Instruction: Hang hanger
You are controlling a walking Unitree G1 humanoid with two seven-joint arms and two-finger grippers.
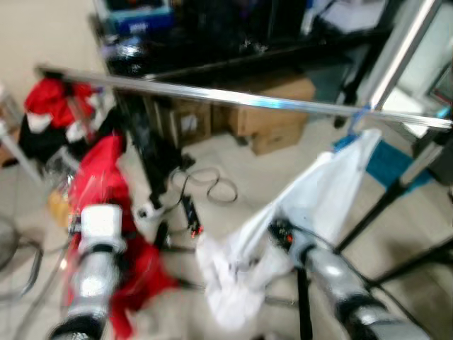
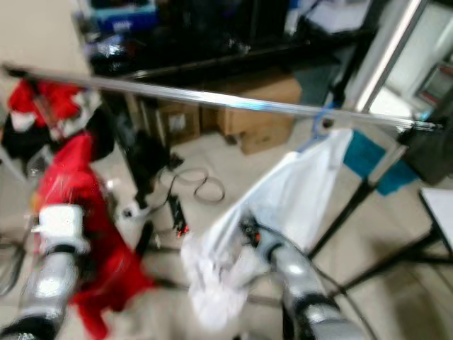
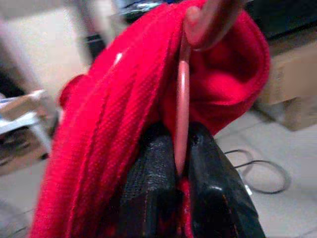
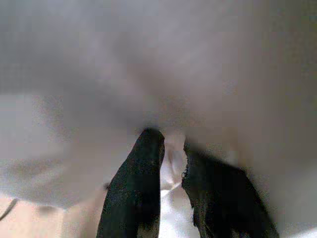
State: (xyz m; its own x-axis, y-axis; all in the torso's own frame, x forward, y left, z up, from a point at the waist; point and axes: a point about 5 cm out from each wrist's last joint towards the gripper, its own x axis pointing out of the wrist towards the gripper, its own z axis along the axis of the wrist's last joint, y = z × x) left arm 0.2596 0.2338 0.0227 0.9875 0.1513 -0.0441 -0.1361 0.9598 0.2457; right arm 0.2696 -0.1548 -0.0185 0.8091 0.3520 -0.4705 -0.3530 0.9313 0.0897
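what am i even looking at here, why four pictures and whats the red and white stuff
This is a walking humanoid robot with two silver arms. The two wide pictures come from the two eyes of a camera on its head, looking down and forward. The two close-ups come from cameras on its wrists.

A silver rail runs across in front of it. A white garment hangs from the rail on a blue hanger hook. The right gripper has its jaws parted amid that white cloth.

The left gripper pinches the thin pink wire of a hanger carrying a red garment, held below the rail and not yet hung.

Behind are cardboard boxes and cables on the floor.
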